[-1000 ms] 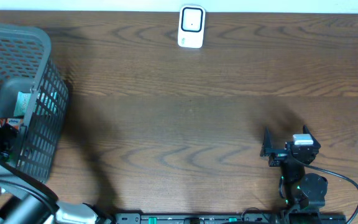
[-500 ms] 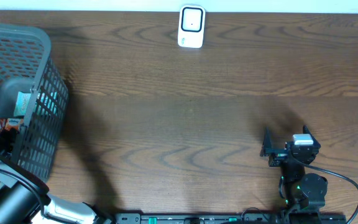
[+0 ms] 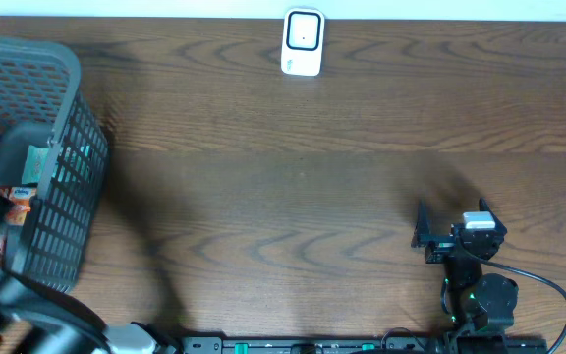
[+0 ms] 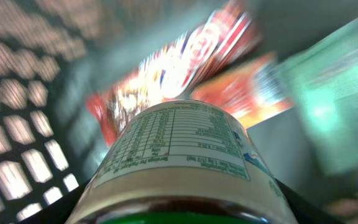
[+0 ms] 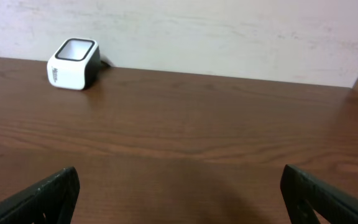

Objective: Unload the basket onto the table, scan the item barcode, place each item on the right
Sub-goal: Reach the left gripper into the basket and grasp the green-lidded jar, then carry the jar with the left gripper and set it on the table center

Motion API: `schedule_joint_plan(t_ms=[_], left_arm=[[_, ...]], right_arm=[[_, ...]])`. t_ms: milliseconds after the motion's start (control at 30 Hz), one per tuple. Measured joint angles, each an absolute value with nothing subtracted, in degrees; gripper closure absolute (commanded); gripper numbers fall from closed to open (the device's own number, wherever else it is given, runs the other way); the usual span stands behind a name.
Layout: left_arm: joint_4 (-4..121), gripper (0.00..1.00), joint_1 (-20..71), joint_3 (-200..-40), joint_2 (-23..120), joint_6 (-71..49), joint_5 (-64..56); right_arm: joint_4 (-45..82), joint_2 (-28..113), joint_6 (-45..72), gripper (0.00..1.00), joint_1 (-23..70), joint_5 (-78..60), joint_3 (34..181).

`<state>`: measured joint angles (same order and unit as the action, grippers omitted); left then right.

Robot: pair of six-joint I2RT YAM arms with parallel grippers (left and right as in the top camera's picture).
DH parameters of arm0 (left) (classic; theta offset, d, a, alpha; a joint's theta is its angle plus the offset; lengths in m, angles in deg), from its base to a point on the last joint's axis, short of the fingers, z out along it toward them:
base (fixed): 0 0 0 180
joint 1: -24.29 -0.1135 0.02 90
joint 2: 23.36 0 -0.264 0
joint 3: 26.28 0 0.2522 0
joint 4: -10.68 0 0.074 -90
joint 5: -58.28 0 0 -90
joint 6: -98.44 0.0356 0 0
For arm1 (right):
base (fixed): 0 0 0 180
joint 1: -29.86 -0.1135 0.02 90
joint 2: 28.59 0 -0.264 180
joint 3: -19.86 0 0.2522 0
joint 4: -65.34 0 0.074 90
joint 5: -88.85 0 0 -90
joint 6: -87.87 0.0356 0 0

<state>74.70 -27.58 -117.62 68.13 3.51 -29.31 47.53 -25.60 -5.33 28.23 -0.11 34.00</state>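
While the overhead view takes in the whole brown wooden desk, the grey plastic mesh basket stands at its left edge with colourful packets inside. The left arm comes in from the lower left corner and reaches over the basket's near side into it. The white box-shaped barcode scanner sits at the middle of the far edge, well apart from the basket. The right hand lies over bare wood at the lower right, released, with nothing between its fingers.

From the left wrist the picture is blurred. A round container with a white printed label and a green band at its lower edge fills the bottom of the frame, very close to the camera. It is being lifted from the basket, whose mesh wall shows at the left. The left hand shows only as dark shapes at either side of the container. It is grasping the container. Behind the container lie red and orange packets and a pale green one.

From the right wrist, the two dark fingers of the right hand stand far apart at the lower corners, released over bare desk. The scanner stands at the far left, near the pale wall.
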Motion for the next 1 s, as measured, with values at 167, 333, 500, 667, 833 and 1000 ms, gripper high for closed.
schedule_joint_plan(t_ms=[167, 333, 500, 667, 833, 1000], left_arm=[[70.1, 0.28, -27.7, -121.1, 56.6, 0.0, -19.1], [61.0, 0.28, -26.5, -121.4, 47.2, -8.2, -2.3], [60.0, 0.28, -17.9, -121.7, 42.7, -16.2, 6.8], [61.4, 0.28, -2.8, -121.6, 44.0, -19.0, 8.7], [65.7, 0.28, 14.1, -121.1, 50.0, -19.0, 2.6], [68.2, 0.28, 29.9, -121.0, 60.2, -18.4, -8.4]], right_arm=[[47.5, -25.6, -5.3, 0.01, 28.2, -0.1, 34.0], [47.6, -25.6, -5.3, 0.01, 28.2, -0.1, 34.0], [47.6, -25.6, -5.3, 0.01, 28.2, -0.1, 34.0], [47.6, -25.6, -5.3, 0.01, 28.2, -0.1, 34.0], [47.6, -25.6, -5.3, 0.01, 28.2, -0.1, 34.0], [47.6, -25.6, -5.3, 0.01, 28.2, -0.1, 34.0]])
